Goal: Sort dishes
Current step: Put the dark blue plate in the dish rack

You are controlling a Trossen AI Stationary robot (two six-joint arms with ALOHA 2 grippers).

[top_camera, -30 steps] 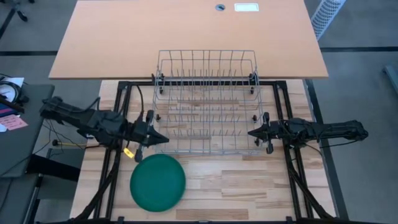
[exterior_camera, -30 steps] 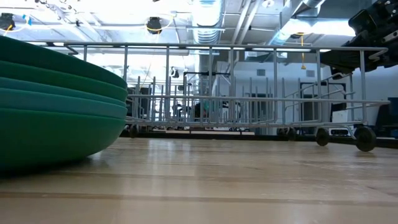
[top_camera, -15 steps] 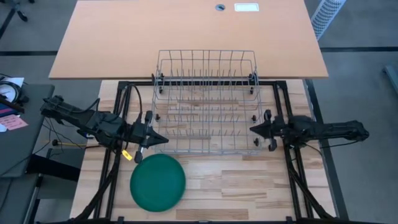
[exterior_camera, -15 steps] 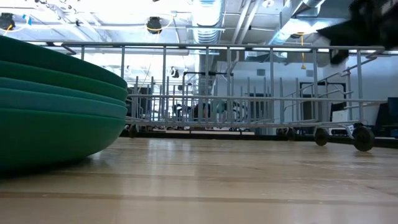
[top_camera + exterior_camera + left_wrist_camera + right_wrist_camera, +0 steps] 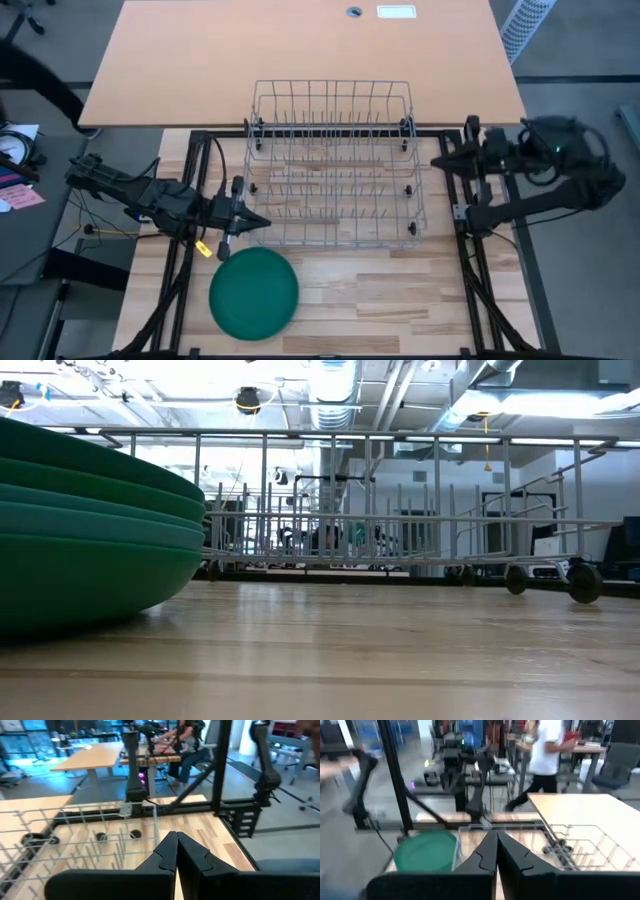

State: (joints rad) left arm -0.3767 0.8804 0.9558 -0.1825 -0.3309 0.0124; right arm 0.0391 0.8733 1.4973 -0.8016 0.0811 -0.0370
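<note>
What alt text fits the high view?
From above: an empty wire rack sits mid-table, a stack of green plates in front of it. The left gripper, shut, is at the rack's left front corner; the right gripper, shut, is off its right side.

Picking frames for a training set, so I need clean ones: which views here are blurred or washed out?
Right wrist view: smeared throughout, the stack of plates and wire rack soft. Low view: ceiling lights glare white, the near plates fill the left edge. High view: evenly lit, sharp.
</note>
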